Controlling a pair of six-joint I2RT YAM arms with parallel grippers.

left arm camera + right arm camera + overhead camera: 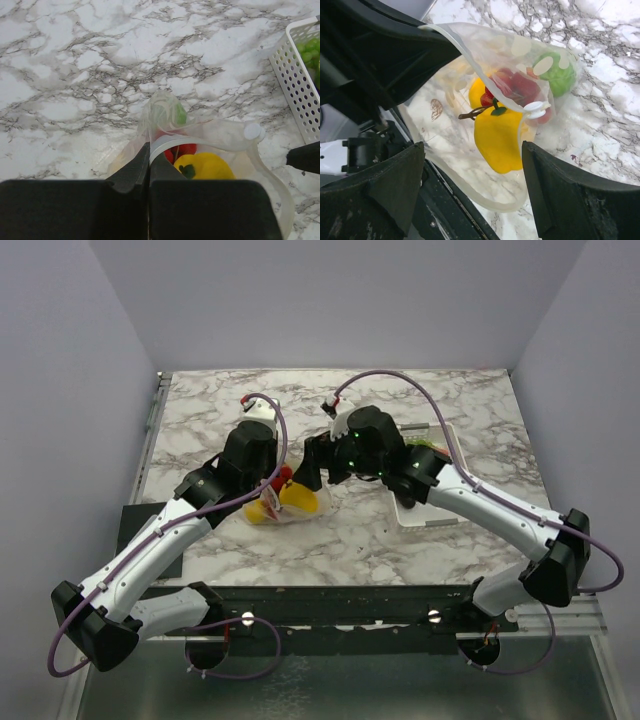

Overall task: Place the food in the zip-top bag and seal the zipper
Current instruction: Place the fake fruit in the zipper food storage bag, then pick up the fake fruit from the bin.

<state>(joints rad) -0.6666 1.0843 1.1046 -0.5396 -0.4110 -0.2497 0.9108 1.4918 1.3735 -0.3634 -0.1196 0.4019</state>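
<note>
At the middle of the marble tabletop (450,400), the clear dotted zip-top bag (460,165) holds toy food (497,137). Your left fingers (130,172) are pressed together, pinching its mouth edge, and your right fingers (385,185) are spread either side of it. Expect it to be light, limp and slippery, so grip along the stiffer whitish zipper (167,141); no writing is readable.
</note>
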